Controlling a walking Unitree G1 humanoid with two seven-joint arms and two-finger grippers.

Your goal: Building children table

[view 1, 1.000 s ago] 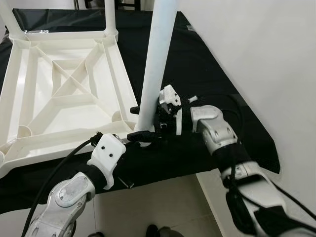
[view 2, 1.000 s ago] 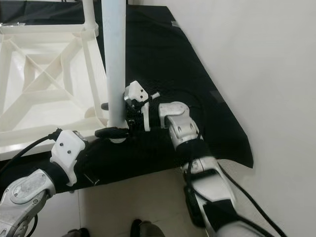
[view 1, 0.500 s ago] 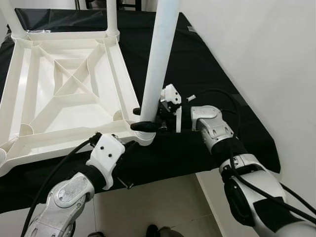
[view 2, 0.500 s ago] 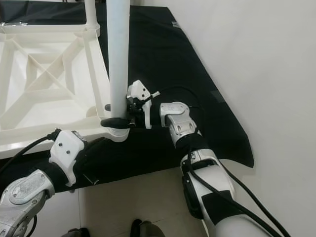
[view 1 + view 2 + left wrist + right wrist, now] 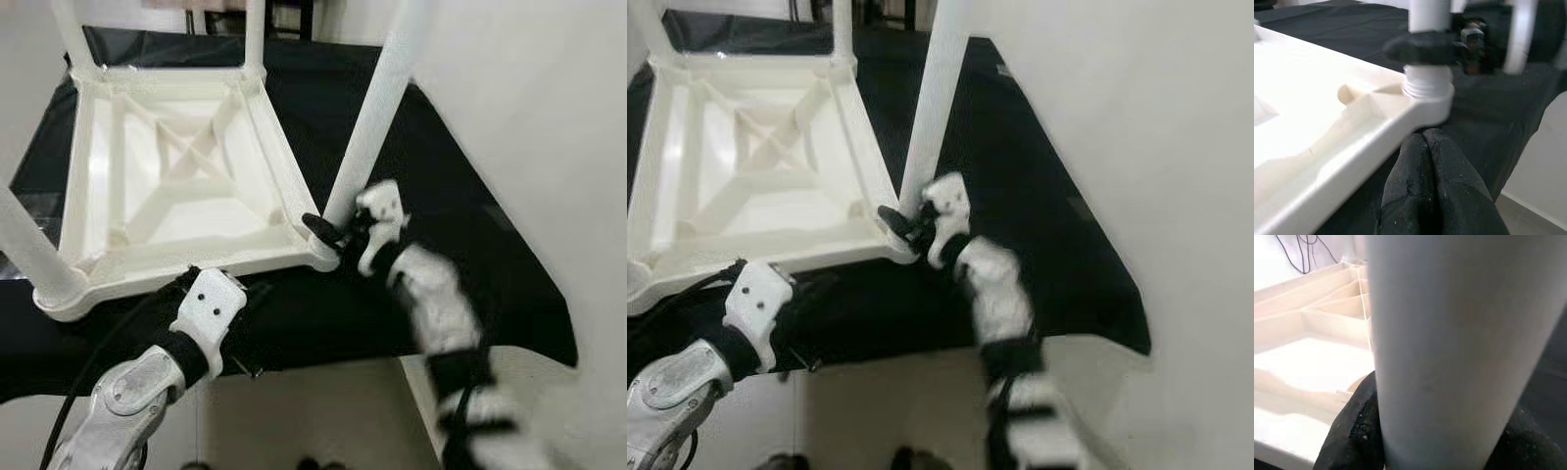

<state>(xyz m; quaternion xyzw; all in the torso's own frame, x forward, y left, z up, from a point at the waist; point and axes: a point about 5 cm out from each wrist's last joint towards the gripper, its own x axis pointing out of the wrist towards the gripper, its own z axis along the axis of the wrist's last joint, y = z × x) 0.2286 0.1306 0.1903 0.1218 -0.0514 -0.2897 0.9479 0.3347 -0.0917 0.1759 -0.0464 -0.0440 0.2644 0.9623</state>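
While the right gripper [image 5: 328, 232] clamps it, table leg [image 5: 377, 103] stands near-upright.

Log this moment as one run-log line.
right gripper: shut on table leg at corner socket | left gripper: shut, in front of tabletop edge | cloth: black

Tabletop [image 5: 176, 196] and leg [image 5: 377, 108]: smooth white plastic, slight gloss. Cloth [image 5: 470, 245]: matt black fabric. Claw fingers [image 5: 1435, 196]: black, grainy, matt.

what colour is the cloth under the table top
Black; the cloth shows best in the left eye view, spread beneath the white table top.
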